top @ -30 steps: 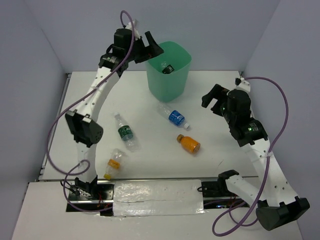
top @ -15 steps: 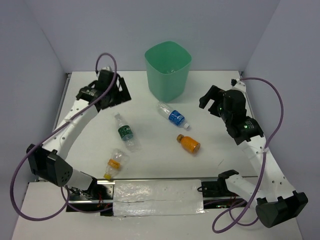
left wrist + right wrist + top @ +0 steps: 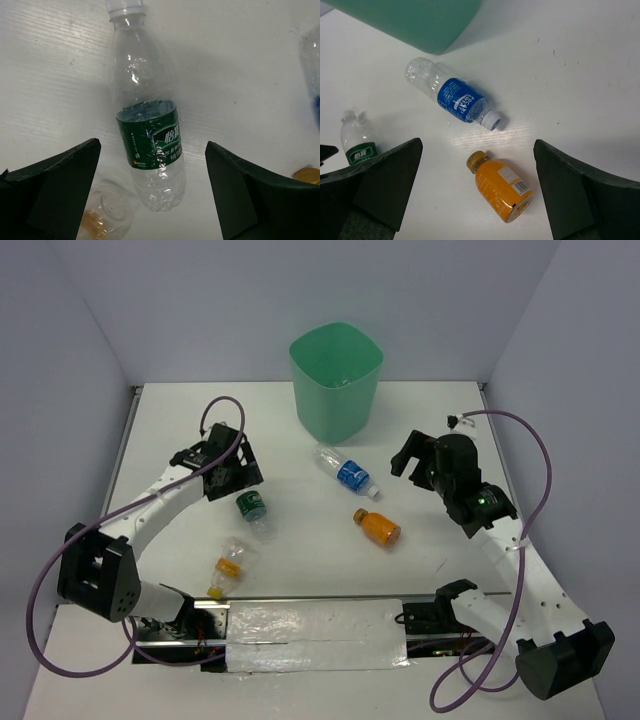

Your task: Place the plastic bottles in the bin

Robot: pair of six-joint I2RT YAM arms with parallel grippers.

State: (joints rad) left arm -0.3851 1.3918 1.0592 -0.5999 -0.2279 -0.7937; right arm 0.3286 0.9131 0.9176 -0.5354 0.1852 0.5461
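Nearest, at left, the orange-yellow label bottle (image 3: 228, 565) lies on the table (image 3: 450, 410). Right of it is the short orange bottle (image 3: 377, 527). The left gripper (image 3: 151, 145) hangs spread wide over the lying green label bottle (image 3: 150, 145). Farther, the blue label bottle (image 3: 345, 472) lies beside the right gripper (image 3: 477, 145), which is parted and empty. The bin (image 3: 300, 370) stands farthest; its contents are perhaps too dim to tell.

Robotics lab cell: white table (image 3: 430, 420) w/ blank walls (image 3: 180, 310) on 3 sides, two cabled arms (image 3: 160, 505).

Mint bin (image 3: 335, 405), grn-label bottle (image 3: 150, 140), blue-label bottle (image 3: 455, 100), orange bottle (image 3: 502, 190).
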